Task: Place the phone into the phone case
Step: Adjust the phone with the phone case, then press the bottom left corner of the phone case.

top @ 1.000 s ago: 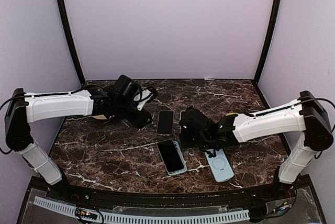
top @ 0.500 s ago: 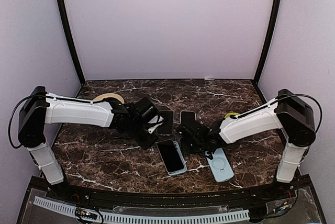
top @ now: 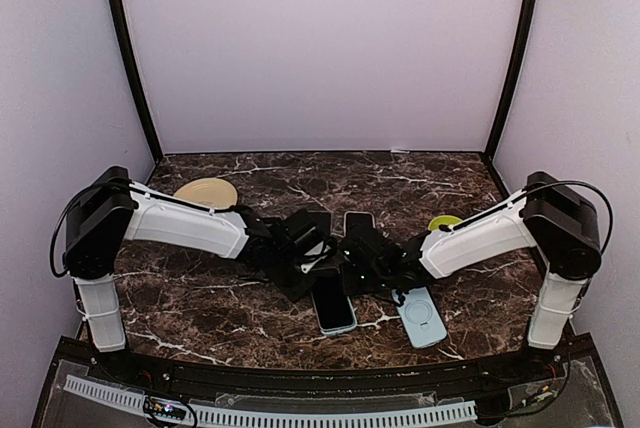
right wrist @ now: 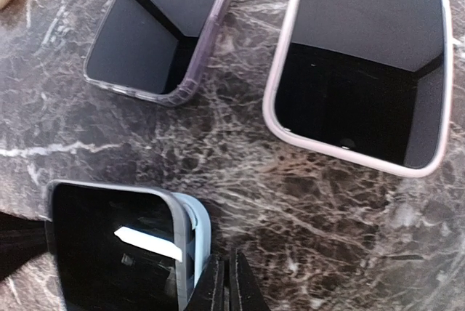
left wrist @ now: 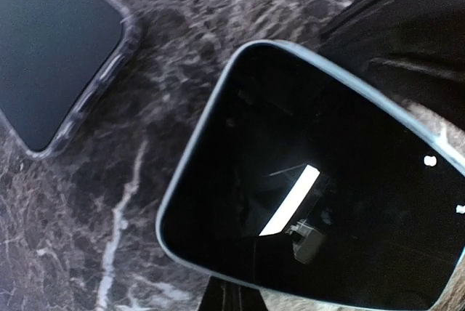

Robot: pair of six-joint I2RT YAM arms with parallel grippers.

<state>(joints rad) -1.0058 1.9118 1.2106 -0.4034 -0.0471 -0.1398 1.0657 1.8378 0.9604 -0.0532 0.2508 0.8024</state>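
Both grippers clenched, empty, at the phone's far end

The phone (top: 334, 310) lies screen-up near the middle of the marble table (top: 200, 288), resting on its light-blue phone case (right wrist: 193, 238), whose rim shows along 1 side. The left gripper (left wrist: 227, 298), fingers pressed together, sits at the phone's edge. The right gripper (right wrist: 226, 285), likewise closed on nothing, is just beside the case's corner.

I read the phone (left wrist: 312, 202) screen as glossy black glass, mirror-smooth. The pale blue case (right wrist: 195, 237) at the phone's edge looks matt, soft plastic. Near the phone, a clear case (right wrist: 190, 87) is shiny plastic. Under it, the table (right wrist: 305, 206) looks like polished dark marble.
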